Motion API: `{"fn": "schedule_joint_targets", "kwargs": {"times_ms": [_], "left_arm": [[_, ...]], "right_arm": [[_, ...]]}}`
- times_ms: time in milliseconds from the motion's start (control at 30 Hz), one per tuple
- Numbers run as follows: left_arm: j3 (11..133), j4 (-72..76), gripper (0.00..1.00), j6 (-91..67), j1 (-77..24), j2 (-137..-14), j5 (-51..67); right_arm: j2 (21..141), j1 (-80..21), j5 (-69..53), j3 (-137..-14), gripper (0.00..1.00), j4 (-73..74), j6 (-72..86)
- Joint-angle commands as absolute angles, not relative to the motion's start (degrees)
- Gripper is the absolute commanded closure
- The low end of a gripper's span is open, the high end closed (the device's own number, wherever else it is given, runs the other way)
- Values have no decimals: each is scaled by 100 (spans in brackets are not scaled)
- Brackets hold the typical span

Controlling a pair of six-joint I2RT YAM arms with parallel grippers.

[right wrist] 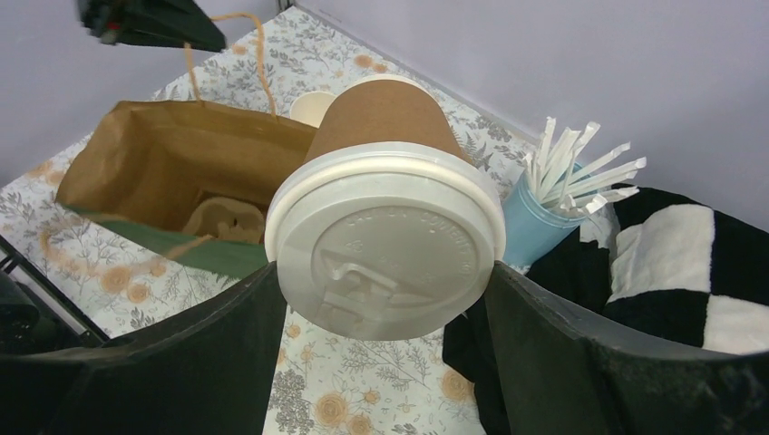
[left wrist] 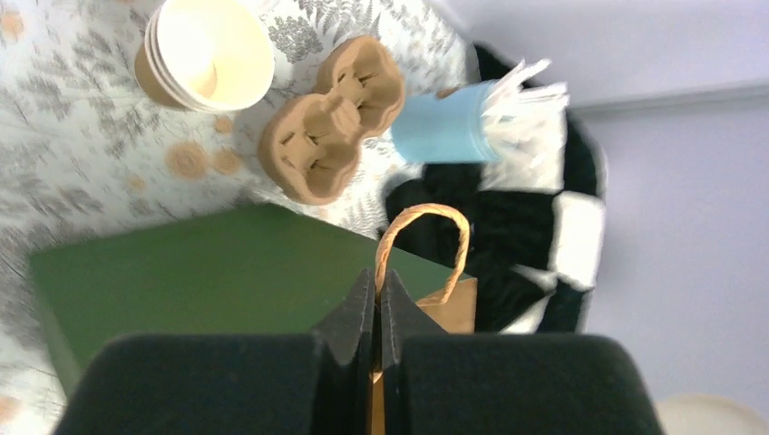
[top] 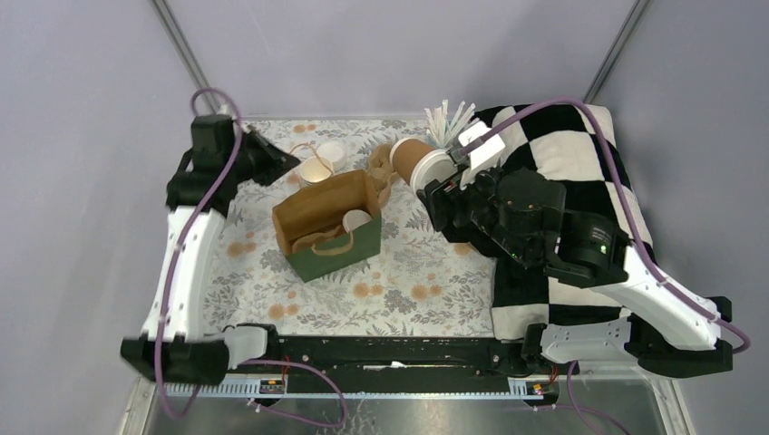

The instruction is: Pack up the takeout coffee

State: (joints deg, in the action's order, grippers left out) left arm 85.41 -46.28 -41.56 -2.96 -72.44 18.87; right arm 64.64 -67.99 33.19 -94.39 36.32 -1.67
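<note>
Top view: your left gripper [top: 288,163] pinches the handle of the green bag [top: 340,256], which judging by the pose props the mouth open for loading. The right gripper [top: 433,172] carries the lidded cup [top: 408,154] tipped sideways, just beside the bag.

Left wrist view: jaws fully closed on the twine handle [left wrist: 422,237]. An unlidded cup [left wrist: 204,50] stands beyond.

Right wrist view: fingers spread lid-wide, clamping the lid rim.

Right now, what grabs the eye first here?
The right gripper clamps a lidded cup, tipped sideways, just right of the open green bag at mid-table. The left gripper is shut on the bag's handle. Behind the bag stands a second cup, no lid on.
</note>
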Motion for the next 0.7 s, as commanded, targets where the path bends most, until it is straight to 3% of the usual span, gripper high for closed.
{"fn": "schedule_joint_targets", "kwargs": {"times_ms": [0, 200, 333, 500, 667], "left_arm": [[7670, -4112, 100, -7182, -297, -5953, 858], [7230, -5089, 100, -9336, -846, -4964, -407], [6985, -5363, 100, -9964, -964, -4746, -417], [6160, -3758, 100, -10942, -975, -4317, -112], [6796, -3000, 100, -10691, -975, -4900, 372]], "right_arm": [[6440, -6819, 3114, -9260, 58, 3105, -195], [6378, -6821, 2861, -9059, 58, 3001, -106], [6335, -6820, 2799, -8957, 58, 2900, -142], [6370, -6820, 2696, -8957, 58, 2862, -98], [6435, -6820, 2672, -9000, 58, 2873, -36]]}}
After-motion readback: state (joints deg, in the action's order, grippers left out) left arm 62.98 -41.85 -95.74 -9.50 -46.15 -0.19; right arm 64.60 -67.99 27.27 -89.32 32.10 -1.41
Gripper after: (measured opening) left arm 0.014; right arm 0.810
